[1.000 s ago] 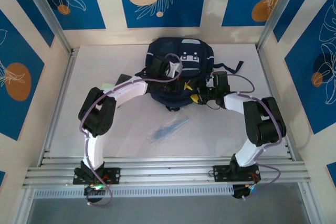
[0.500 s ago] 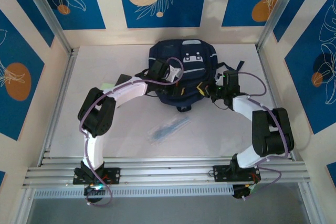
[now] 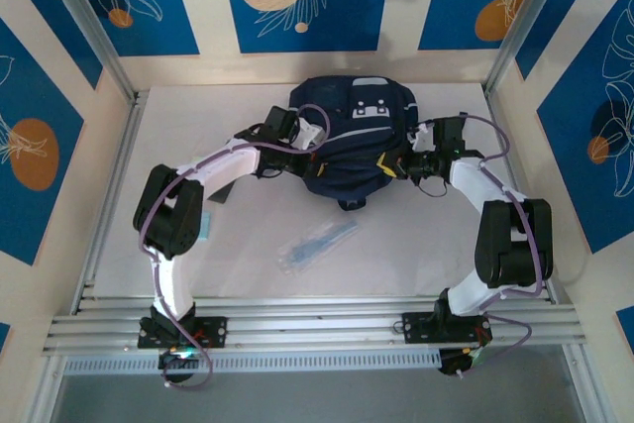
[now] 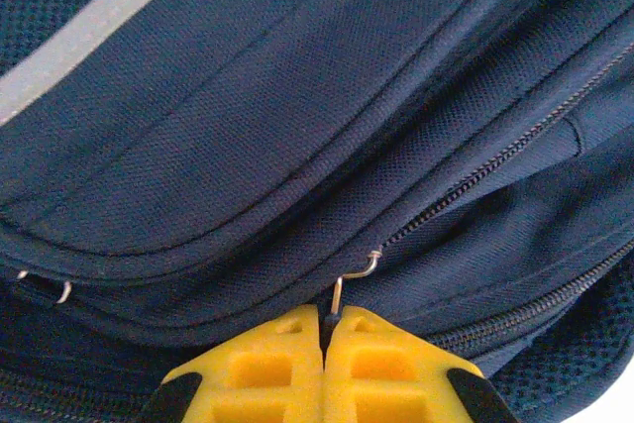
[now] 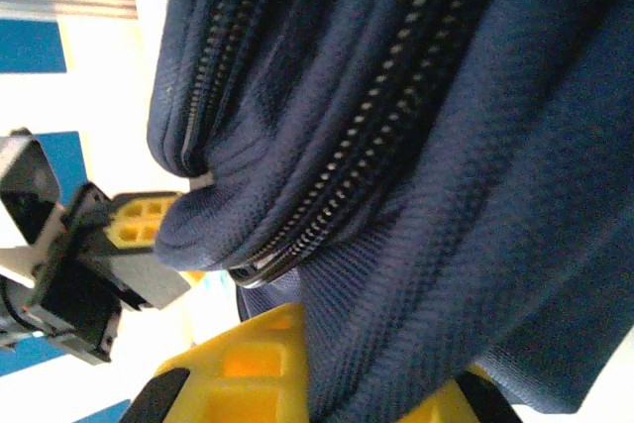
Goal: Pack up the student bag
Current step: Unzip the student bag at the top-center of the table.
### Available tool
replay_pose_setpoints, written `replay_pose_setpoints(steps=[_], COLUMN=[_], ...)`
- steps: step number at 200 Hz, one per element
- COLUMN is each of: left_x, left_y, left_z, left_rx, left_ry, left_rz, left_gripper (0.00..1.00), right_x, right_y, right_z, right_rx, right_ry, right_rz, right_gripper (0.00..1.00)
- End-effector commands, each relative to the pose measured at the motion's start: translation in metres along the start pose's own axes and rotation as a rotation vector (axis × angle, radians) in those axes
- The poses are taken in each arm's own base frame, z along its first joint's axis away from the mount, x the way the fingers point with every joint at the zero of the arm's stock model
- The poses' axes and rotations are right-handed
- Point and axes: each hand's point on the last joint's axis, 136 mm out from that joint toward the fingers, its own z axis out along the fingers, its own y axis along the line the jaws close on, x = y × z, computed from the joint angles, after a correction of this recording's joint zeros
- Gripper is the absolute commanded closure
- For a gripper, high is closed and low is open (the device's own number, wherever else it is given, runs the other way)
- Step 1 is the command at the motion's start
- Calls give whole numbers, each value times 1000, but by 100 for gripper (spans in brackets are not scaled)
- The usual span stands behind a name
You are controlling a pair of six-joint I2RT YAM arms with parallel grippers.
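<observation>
Two robot arms reach in from the near edge of a white table (image 3: 396, 255) toward the student bag (image 3: 352, 141), a dark navy backpack lying at the far middle of the table, close to the back wall and between the two wrists. Its top face carries white and grey patches, but any lettering on them is too small to read. A pale grey stripe (image 4: 94, 22) runs across the fabric. The left fingers (image 4: 307, 364), yellow and pressed tightly together, pinch the lower end of a thin metal zipper pull (image 4: 354, 274) on the bag's left side. The right fingers (image 5: 253, 359), also yellow, are clamped on a thick fold of the bag's navy fabric on its right side, just below a zipper track (image 5: 367, 146). Nearer the arms, well apart from the bag, a clear plastic packet (image 3: 317, 242) with blue contents lies flat on the table.
</observation>
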Motion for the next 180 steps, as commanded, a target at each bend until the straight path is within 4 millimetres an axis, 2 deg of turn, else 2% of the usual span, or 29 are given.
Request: replay_pose_setpoints(steps=[1,10,19,62,67,82,95,108,118,148,180], left_x=[17,12,9,-1,-3,-11,-20,-33,-43,-67,-80], left_y=[122,113,96,-26,-36,-57,-67,-74,-77,-81,-89], left_z=[-34,-34,-32,-19,-18,-15,-13,-12,-12,-9,-9], left_rx=[-374,-337,-264,72,110,193,220,234,244,239,256], left_ry=[65,60,53,14,3,-26,-50,-81,-108,-158,-191], left_rz=[-89,-85,-89,-72,-91,-162,-195,-208,-221,-233,-240], left_gripper=[100,100,100,100,100,100,100,100,100,100,100], right_x=[-11,-16,-22,-55,-58,-68,-67,-57,-45,4,48], right_y=[-10,-15,-15,-4,-3,-6,-5,-7,-9,-18,-23], right_z=[-32,-35,-35,-8,-7,-4,-8,-14,-18,-24,-12], right_rx=[43,39,21,-12,-14,1,11,26,37,57,44], right_ry=[-38,-58,-74,-66,-65,-76,-91,-107,-115,-122,-123], right_rz=[-47,-25,-7,19,28,69,89,118,145,241,330], right_gripper=[100,100,100,100,96,75,50,16,1,1,1])
